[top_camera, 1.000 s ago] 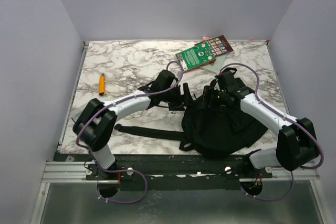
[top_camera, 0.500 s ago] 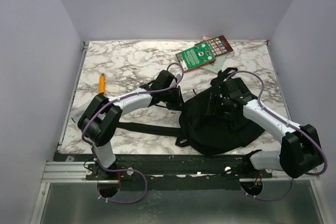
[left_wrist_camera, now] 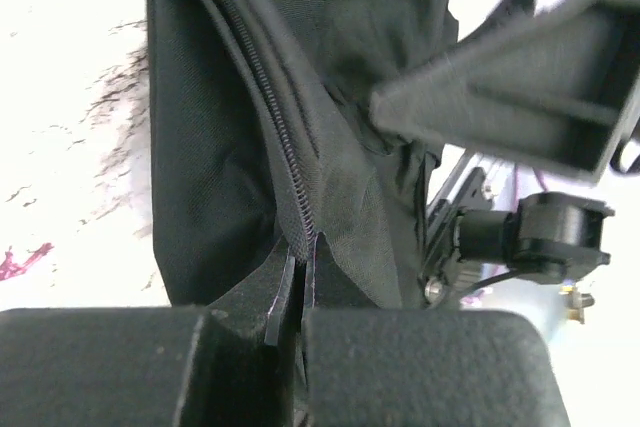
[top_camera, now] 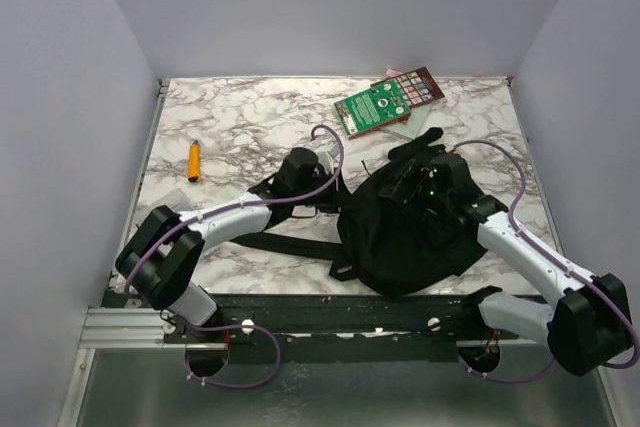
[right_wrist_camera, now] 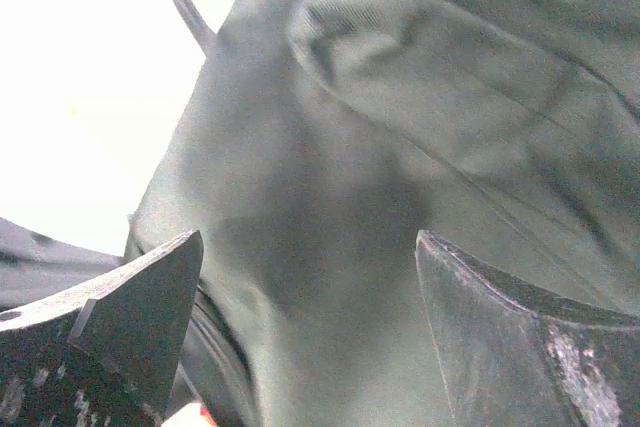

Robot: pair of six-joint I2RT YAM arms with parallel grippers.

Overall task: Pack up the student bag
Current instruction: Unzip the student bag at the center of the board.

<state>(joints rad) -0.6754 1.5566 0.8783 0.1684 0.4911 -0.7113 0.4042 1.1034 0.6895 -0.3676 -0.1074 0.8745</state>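
The student bag (top_camera: 415, 237), a soft black backpack, lies at the table's near right, with its top handle (top_camera: 428, 136) pointing to the back. My left gripper (top_camera: 338, 197) is at its left edge. In the left wrist view this gripper (left_wrist_camera: 298, 265) is shut on the bag's fabric (left_wrist_camera: 200, 167) at the zipper (left_wrist_camera: 270, 107). My right gripper (top_camera: 412, 182) hovers over the bag's upper part. In the right wrist view its gripper (right_wrist_camera: 310, 282) is open, with bag cloth (right_wrist_camera: 400, 147) filling the space beneath and nothing pinched.
A green-covered book (top_camera: 373, 106) and a dark red item (top_camera: 418, 85) lie at the back, beyond the bag. An orange marker (top_camera: 194, 159) rests at the left. A long black strap (top_camera: 270, 244) trails left from the bag along the front.
My left gripper has shut on the bag's zipper edge. My right gripper has opened wider and stayed over the bag, whose top handle now sticks up.
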